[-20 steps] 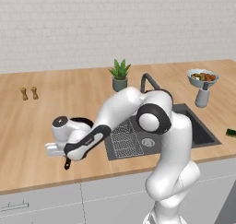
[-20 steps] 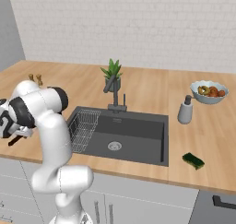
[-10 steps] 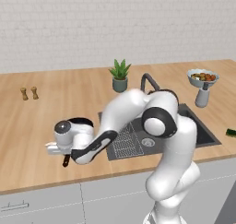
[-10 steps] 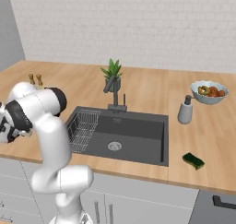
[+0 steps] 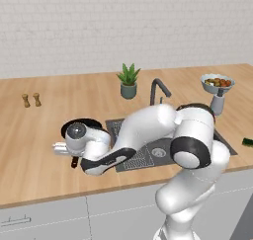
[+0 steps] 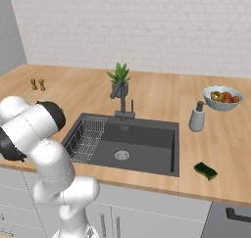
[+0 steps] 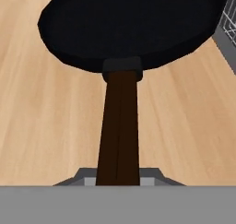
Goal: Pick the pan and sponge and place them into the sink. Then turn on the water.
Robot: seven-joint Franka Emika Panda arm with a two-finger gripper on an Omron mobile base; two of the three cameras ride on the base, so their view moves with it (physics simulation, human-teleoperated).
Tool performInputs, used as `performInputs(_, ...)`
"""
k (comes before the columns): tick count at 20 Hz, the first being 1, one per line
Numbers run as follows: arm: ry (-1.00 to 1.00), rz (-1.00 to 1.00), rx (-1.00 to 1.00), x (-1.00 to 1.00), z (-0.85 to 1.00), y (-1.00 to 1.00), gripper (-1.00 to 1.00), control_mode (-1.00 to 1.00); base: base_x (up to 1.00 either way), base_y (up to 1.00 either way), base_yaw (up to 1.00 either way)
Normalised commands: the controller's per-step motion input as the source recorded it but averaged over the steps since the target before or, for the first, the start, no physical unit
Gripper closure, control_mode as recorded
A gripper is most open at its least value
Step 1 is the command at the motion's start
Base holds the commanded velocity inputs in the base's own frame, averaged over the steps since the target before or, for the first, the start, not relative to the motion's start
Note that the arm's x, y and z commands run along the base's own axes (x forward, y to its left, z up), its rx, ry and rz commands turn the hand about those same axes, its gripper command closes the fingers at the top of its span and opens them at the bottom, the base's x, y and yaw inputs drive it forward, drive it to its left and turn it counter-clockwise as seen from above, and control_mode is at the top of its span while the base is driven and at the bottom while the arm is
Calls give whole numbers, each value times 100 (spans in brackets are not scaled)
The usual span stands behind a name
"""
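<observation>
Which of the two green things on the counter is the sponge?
The sponge is the small flat green block lying right of the sink, near the counter's front edge. The potted plant stands leafy and upright behind the faucet.

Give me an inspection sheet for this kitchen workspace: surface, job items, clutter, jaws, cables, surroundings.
Surface: wooden counter, light, with a recessed basin.
Job items: pan black, left of the sink, handle running back to the hand; sponge on the counter right of the sink; faucet dry, no stream seen.
Clutter: potted plant behind the faucet; fruit bowl and soap dispenser at right; two small shakers at far left; wire rack in the sink's left side.
Jaws: gripper shut on the pan's handle.
Cables: nothing seen.
Surroundings: white brick wall; grey cabinet fronts below.
</observation>
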Motion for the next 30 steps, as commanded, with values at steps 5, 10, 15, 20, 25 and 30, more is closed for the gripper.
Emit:
performInputs(5, -10, 0, 2, -12, 93, -10, 100, -100, 0, 0, 0)
performInputs(10, -11, 0, 2, -26, 94, -18, 100, -100, 0, 0, 0)
performInputs(15, -3, 6, 4, -42, 67, -35, 100, -100, 0, 0, 0)
performInputs(20, 0, 12, 2, -38, 47, -53, 100, -100, 0, 0, 0)
performInputs(25, -11, 3, 8, -26, 34, -95, 100, -100, 0, 0, 0)
performInputs(30, -2, 0, 3, -11, 21, -99, 100, -100, 0, 0, 0)
